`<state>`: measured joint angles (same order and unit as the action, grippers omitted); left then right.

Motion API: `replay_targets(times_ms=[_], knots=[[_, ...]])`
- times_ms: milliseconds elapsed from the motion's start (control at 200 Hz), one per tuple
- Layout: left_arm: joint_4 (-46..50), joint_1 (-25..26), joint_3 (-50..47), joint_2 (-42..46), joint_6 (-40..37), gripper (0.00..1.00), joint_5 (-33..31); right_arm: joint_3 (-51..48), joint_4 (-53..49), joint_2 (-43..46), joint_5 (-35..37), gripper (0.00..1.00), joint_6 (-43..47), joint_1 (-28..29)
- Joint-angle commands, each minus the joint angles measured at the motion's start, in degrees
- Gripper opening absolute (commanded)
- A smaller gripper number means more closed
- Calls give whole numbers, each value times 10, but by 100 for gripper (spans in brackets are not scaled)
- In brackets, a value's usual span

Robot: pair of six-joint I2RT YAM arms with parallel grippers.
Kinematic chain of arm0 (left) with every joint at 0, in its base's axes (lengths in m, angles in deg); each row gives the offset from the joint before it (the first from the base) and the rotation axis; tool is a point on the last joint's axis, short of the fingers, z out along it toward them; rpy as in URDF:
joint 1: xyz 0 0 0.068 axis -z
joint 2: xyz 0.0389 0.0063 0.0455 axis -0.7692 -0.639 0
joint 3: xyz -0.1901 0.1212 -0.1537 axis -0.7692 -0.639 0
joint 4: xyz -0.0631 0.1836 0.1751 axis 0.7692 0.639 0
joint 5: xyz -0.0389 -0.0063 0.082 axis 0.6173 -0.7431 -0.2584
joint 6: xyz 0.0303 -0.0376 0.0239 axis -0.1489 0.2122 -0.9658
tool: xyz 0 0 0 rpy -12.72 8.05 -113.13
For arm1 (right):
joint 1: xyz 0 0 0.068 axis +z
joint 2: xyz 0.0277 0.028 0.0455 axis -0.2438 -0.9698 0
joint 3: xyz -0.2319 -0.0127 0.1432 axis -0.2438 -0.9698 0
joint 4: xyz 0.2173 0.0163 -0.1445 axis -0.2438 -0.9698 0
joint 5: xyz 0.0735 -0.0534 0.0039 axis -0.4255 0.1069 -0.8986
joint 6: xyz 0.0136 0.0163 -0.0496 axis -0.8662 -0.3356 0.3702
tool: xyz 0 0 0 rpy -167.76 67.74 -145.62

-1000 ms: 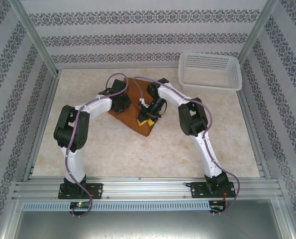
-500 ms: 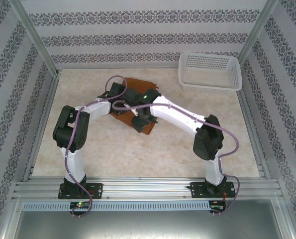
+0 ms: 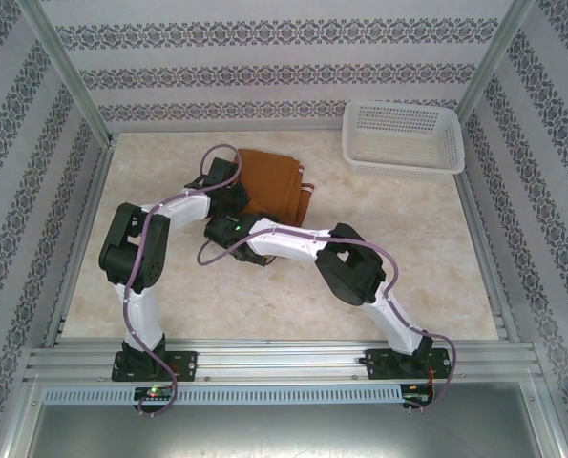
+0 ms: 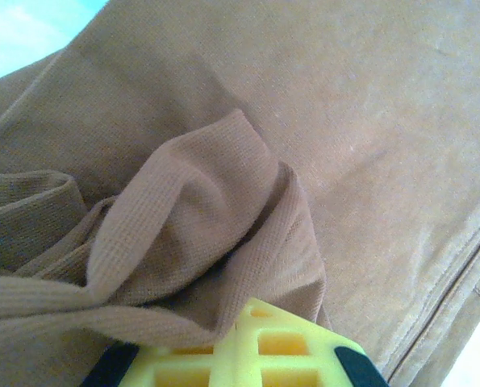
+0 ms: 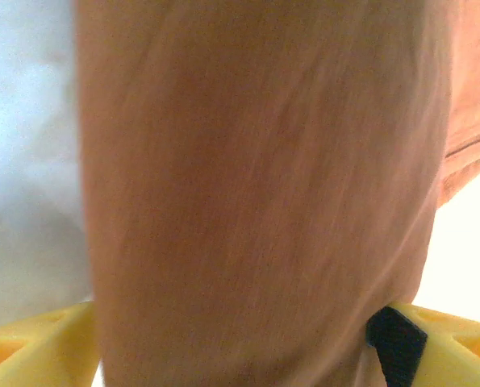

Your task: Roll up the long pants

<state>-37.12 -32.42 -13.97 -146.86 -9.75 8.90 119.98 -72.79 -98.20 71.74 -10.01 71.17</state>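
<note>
The long pants (image 3: 276, 183) are lying folded mid-counter, their long axis running far to near and the near end passing under the right forearm. The left fingers (image 4: 233, 347) are pinching a bunched fold at the pants' left edge. The right fingers (image 5: 30, 347) are standing wide apart with a band of fabric between them, unclamped by my reading. Any roll should be travelling along that axis. Bare counter (image 3: 436, 248) is lying to the right, and the basket (image 3: 403, 164) is sitting well apart.

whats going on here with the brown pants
Two robot arms are working on the long pants, which lie folded on the table. The left pincer is shut on a bunched bit of the fabric. The right pincer stands open, astride another stretch of it.
</note>
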Motion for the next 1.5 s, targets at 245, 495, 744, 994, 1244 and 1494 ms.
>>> replay_targets(times_ms=[245,495,744,994,1244,1494], knots=[[30,-7,-81,73,0,0,34,61,62,-65,-91,0,68,-95],[121,-38,-22,177,-20,26,-67,60,-25,19,-276,0,-8,-117],[221,-71,58,196,-39,25,-106,64,-91,106,-423,0,-61,-118],[172,-81,-14,252,-22,4,-45,190,-236,67,-618,0,-101,-136],[149,-79,-68,290,-6,0,-19,227,-267,-25,-793,0,-149,-209],[136,-74,-44,266,0,0,2,205,-266,-124,-850,0,-140,-257]])
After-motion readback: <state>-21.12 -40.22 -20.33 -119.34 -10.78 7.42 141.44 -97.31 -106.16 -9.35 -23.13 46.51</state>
